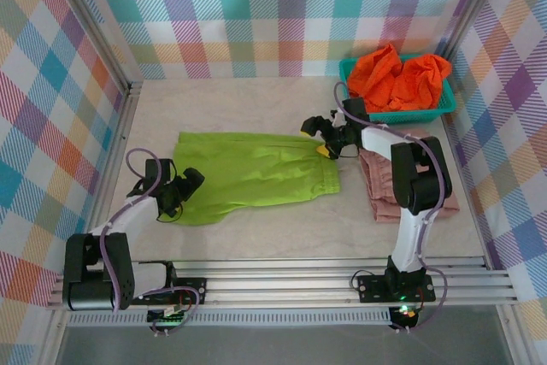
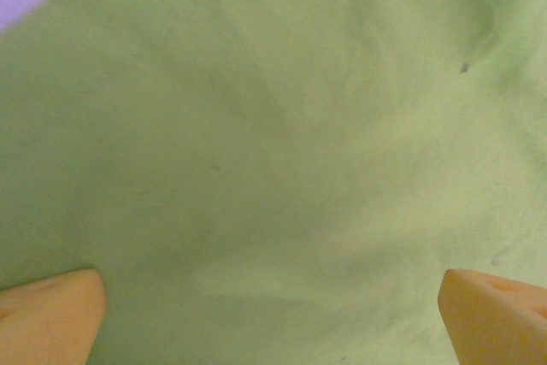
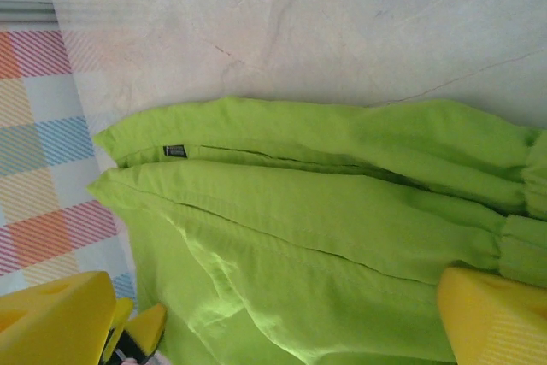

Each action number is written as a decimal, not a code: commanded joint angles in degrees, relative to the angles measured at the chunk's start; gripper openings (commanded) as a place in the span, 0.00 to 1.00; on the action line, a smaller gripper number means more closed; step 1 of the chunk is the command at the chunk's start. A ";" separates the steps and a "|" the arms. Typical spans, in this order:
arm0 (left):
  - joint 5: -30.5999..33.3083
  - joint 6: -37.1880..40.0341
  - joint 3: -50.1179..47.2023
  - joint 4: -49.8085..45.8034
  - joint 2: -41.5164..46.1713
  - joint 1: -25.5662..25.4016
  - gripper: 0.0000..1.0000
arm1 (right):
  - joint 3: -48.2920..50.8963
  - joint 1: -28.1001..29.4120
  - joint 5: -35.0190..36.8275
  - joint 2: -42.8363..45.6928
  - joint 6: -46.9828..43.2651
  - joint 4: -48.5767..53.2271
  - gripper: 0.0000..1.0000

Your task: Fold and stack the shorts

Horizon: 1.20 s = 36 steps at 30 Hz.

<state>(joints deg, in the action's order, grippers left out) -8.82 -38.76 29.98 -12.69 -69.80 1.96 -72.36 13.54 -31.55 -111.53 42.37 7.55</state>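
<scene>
- lime green shorts (image 2: 273,160): left wrist view, blurred, waist and hems out of frame; right wrist view, cropped at bottom and right.
- sewn label (image 3: 174,150): too small to read.
- pink shorts (image 1: 376,187): middle covered by right arm (image 1: 417,179).
- orange shorts (image 1: 397,74): crumpled heap, outline unclear; covers floor of teal basket (image 1: 402,114).
- left gripper (image 2: 272,322): fingertips (image 2: 491,318) cropped by lower edge.

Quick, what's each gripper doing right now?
Left gripper: open, above the lime green shorts.
Right gripper: open, at the same shorts' edge.
</scene>
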 commanded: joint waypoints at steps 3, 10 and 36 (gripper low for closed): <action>-0.72 5.06 9.69 -12.84 6.21 0.11 1.00 | 3.73 0.37 7.56 15.33 -14.08 3.34 0.97; -7.75 2.55 15.59 -11.64 7.91 -3.49 1.00 | 3.01 -0.65 21.72 22.57 -26.08 20.38 0.99; -2.97 0.00 2.10 3.55 -9.73 -9.45 1.00 | 6.33 2.31 19.66 8.02 -24.09 25.91 0.80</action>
<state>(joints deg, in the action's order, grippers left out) -13.58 -38.96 34.26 -6.96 -78.94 -7.01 -66.08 14.68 -11.97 -102.52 17.76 33.01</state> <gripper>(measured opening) 0.999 0.800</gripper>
